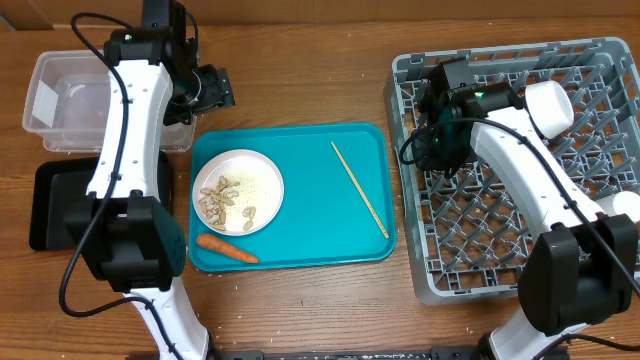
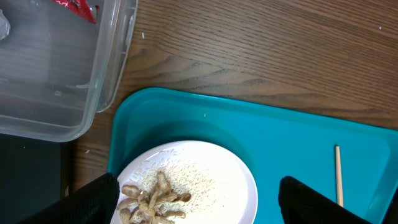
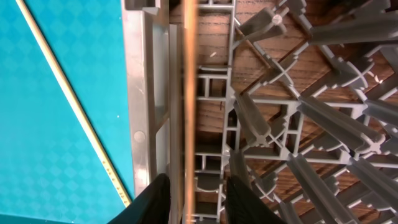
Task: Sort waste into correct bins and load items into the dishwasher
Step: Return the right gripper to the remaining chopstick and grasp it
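Wooden table [image 1: 300, 90]: one red wrapper [image 2: 78, 7] is in the clear tub [image 1: 60, 100]. The right gripper [image 3: 194, 202] has just let go of a chopstick [image 3: 188, 93] above the grey rack [image 1: 460, 240]; left gripper [image 2: 199, 193] is spread, empty. Judged outstanding: scraps [image 1: 225, 200], carrot [image 1: 227, 247], plate [image 1: 262, 175], second chopstick [image 1: 360, 188]

We are seeing a grained wooden table [image 1: 300, 90], a smooth plastic tray [image 1: 310, 210], a clear plastic tub [image 1: 80, 95], a matt plastic rack [image 1: 470, 220].
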`<state>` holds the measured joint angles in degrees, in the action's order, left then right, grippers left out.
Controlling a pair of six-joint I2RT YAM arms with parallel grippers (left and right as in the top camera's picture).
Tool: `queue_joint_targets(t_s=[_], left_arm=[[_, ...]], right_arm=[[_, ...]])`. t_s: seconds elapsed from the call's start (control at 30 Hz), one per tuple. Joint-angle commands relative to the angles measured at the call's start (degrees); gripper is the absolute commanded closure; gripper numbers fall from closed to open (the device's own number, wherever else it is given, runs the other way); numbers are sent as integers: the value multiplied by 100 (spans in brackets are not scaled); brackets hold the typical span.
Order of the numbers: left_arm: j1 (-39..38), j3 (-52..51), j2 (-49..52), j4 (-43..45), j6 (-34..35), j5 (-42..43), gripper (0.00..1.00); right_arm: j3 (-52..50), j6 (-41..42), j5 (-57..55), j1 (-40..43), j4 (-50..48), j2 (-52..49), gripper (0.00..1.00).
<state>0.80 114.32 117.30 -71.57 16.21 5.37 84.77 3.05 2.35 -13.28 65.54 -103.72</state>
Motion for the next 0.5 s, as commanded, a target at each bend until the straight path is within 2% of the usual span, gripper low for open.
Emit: queue_joint_targets(t_s=[0.0, 0.1, 0.23, 0.47], left_arm=[[-9, 59, -9, 4, 55, 66, 16], [-9, 59, -9, 7, 55, 66, 15], [-9, 59, -9, 20, 55, 68, 13], [-9, 59, -9, 13, 57, 68, 13]], right_arm=[[22, 13, -22, -15, -35, -31, 67], [308, 275, -437, -24, -28, 22, 66], [1014, 256, -411, -162, -96, 164, 62], [1386, -162, -52, -785, -501, 103, 47]])
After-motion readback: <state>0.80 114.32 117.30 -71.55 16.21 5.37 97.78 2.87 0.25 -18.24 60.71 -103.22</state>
